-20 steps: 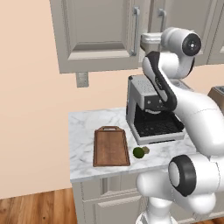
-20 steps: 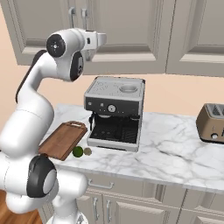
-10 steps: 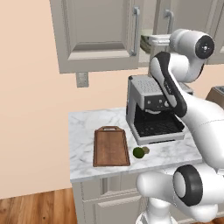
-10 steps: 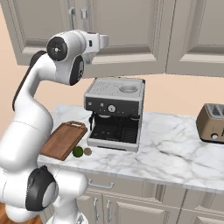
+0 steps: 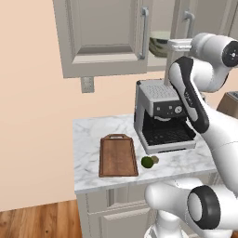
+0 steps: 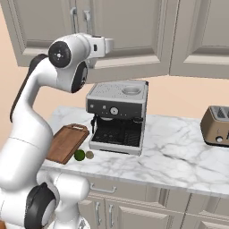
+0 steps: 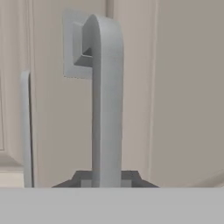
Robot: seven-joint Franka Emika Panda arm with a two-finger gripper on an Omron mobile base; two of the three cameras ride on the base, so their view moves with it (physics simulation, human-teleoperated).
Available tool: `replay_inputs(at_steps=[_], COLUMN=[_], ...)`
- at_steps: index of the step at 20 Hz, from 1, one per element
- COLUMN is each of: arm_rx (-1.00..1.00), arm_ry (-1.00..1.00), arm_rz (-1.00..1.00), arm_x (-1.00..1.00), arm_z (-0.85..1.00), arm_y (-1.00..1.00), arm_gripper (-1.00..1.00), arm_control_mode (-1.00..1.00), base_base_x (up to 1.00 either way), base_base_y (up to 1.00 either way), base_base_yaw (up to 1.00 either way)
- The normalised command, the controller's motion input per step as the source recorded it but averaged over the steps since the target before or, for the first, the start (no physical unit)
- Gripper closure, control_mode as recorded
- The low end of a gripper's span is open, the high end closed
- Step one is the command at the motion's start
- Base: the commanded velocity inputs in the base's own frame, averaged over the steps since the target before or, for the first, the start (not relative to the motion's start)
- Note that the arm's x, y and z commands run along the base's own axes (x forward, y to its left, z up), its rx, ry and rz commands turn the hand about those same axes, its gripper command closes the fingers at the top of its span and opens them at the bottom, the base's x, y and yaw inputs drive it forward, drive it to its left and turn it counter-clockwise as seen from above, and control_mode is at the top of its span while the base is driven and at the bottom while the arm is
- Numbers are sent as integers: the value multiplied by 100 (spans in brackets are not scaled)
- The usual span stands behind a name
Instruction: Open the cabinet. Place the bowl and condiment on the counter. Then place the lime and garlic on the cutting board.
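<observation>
My gripper point(image 7: 105, 178) is shut on the long silver bar handle point(image 7: 105, 96) of the cabinet's right door, near the bar's lower end. In the left base view the hand point(image 5: 185, 42) holds that door point(image 5: 180, 21) ajar, and through the gap the bowl point(image 5: 160, 44) shows on the shelf. The left door point(image 5: 104, 37) is closed. The condiment is hidden. On the marble counter point(image 5: 88, 135) the lime point(image 5: 147, 161) and the garlic point(image 5: 155, 159) lie side by side, just right of the cutting board point(image 5: 117, 155).
A coffee machine point(image 5: 160, 116) stands on the counter under the cabinet, right behind the lime and garlic. Further right stands a toaster point(image 6: 217, 126). Bare marble point(image 6: 179, 147) lies between the two. Drawer fronts run below the counter.
The right cabinet door has swung out from closed as my hand pulled its handle back. A gap has opened and the bowl now shows inside.
</observation>
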Motion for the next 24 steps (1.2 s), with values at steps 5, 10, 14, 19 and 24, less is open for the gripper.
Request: replay_inputs(at_steps=[5,10,14,19,24], arm_rx=[0,0,0,0,0], arm_ry=[0,1,3,6,2], arm_rz=[0,0,0,0,0], arm_x=[-38,-31,-20,-13,-20], arm_z=[0,0,0,-4,-7], arm_y=[-40,-51,-50,-36,-40], arm_gripper=[100,100,100,100,100], arm_control_mode=[-100,-100,-100,-100,-100], base_base_x=[0,0,0,0,0], base_base_y=[0,0,0,0,0], base_base_yaw=[0,0,0,0,0])
